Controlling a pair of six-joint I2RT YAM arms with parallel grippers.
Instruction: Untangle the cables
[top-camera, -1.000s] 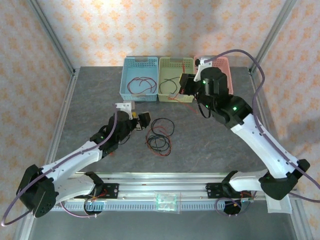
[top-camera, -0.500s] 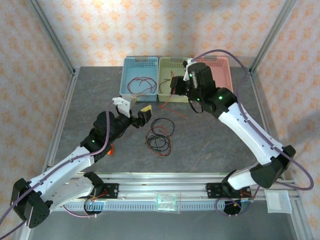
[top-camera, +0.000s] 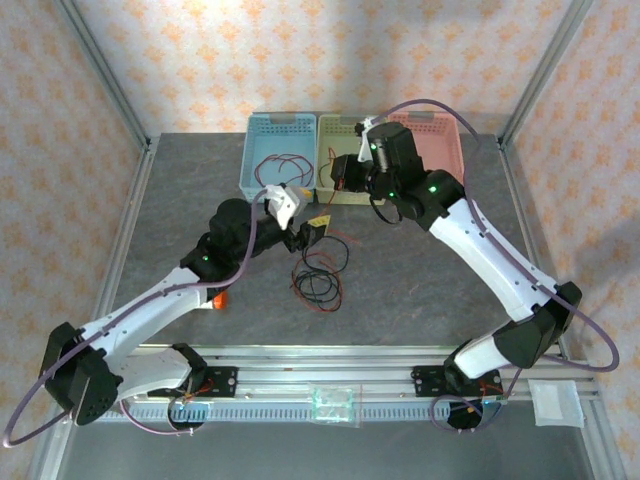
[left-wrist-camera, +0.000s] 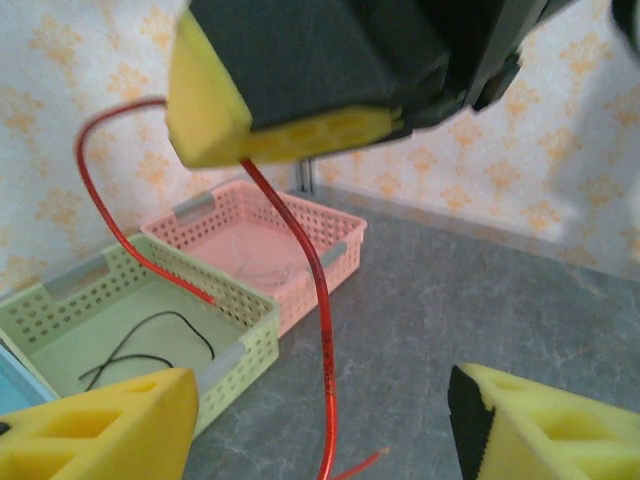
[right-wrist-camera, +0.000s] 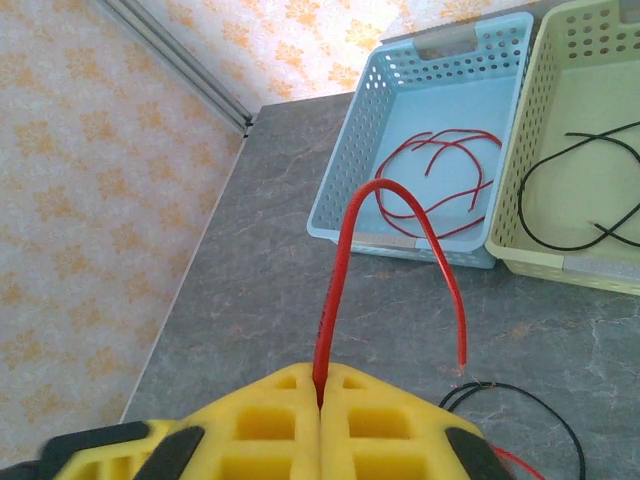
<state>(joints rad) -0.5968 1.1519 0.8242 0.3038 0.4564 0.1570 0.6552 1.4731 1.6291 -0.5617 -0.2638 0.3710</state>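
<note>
top view, left gripper (top-camera: 315, 232): fingers apart, holding nothing, over the middle of the tabletop (top-camera: 180, 200), just beyond the cable tangle
top view, right gripper (top-camera: 340, 176): above the near left part of the green basket (top-camera: 350, 125)
top view, cable tangle (top-camera: 318, 275): black and red loops lying mid-tabletop, nearer the front edge than both grippers
top view, baskets: blue basket (top-camera: 252, 160), green basket and pink basket (top-camera: 445, 125) side by side along the far edge; a red coil (top-camera: 280, 168) lies in the blue one
left wrist view, left gripper (left-wrist-camera: 320, 435): yellow fingers (left-wrist-camera: 100, 430) wide apart, nothing pinched
left wrist view, red cable (left-wrist-camera: 322, 340): hangs from the right gripper (left-wrist-camera: 260, 135) above and drops between the left fingers, touching neither
left wrist view, baskets: black cable (left-wrist-camera: 140, 335) in the green basket (left-wrist-camera: 240, 350); faint whitish cable (left-wrist-camera: 255, 268) in the pink basket (left-wrist-camera: 345, 250)
right wrist view, right gripper (right-wrist-camera: 320, 400): fingers pressed together on the red cable (right-wrist-camera: 338, 265), which arches up and hangs its free end above the cable tangle (right-wrist-camera: 505, 383)
right wrist view, baskets: red coil (right-wrist-camera: 455, 135) in the blue basket (right-wrist-camera: 350, 225); black cable (right-wrist-camera: 556, 153) in the green basket (right-wrist-camera: 540, 120)
</note>
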